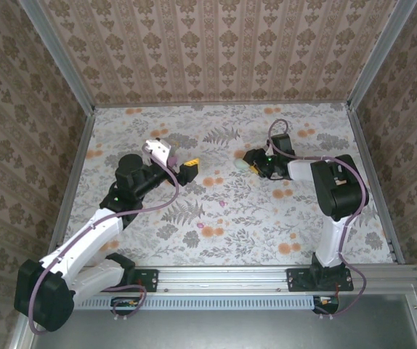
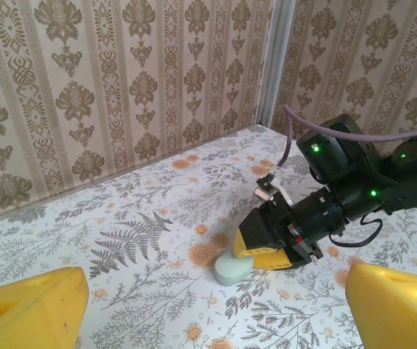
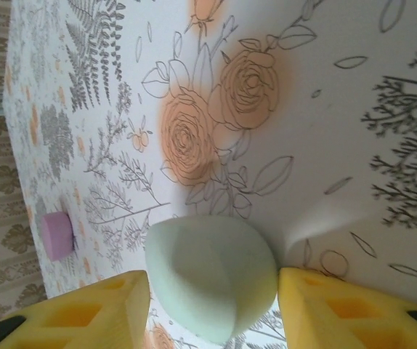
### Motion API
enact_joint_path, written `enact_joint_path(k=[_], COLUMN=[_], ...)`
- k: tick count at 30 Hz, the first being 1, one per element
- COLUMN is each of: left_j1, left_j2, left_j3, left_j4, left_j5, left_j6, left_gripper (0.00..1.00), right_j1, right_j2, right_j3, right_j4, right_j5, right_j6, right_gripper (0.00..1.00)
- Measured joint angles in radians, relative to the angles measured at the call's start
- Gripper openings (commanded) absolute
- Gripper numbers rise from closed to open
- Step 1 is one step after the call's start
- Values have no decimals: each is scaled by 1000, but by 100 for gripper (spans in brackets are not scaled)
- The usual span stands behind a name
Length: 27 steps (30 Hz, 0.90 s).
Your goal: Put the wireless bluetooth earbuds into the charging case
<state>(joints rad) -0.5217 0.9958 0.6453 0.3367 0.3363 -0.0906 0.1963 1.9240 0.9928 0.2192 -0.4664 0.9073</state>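
Observation:
A mint oval charging case lies closed on the floral table, also seen from the top and from the left wrist. My right gripper straddles it near table level, its yellow fingers on either side. One finger touches the case and the other stands a little off, so the jaws are open around it. A tiny pink earbud lies loose mid-table, and a larger purple block shows far off beyond the case. My left gripper hovers wide open and empty, facing the case from the left.
Patterned walls and aluminium posts close in the table on three sides. The right arm's purple cable loops above its wrist. Bare table lies between the two grippers and toward the near rail.

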Motion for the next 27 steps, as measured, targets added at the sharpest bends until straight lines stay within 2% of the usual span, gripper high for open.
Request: enact_joint_path(k=[6,10,14,20,27], left_j1=[2,16,82,206,235], left_j2=[6,41,146,338,599], left_j3=[2,36,161,304,491], left_j4=[-2,-62,-248,-488,-717], left_j5=[-6,-63,-140,-167,-196], left_j6=[0,-12,-50,-82,-10], left_gripper=[92,89,82,84,86], right_j1=[-7,-6,8,60,89], right_j2=[-58,-140,-205,-253,-320], right_j3=[0,3,24,47,58], right_j4=[-114,-190,-244,-308,-381], right_j5=[48,89,115,124,122], right_j6=[-63,-122,-164,-219,-266], right_gripper=[54,55,55,56,57])
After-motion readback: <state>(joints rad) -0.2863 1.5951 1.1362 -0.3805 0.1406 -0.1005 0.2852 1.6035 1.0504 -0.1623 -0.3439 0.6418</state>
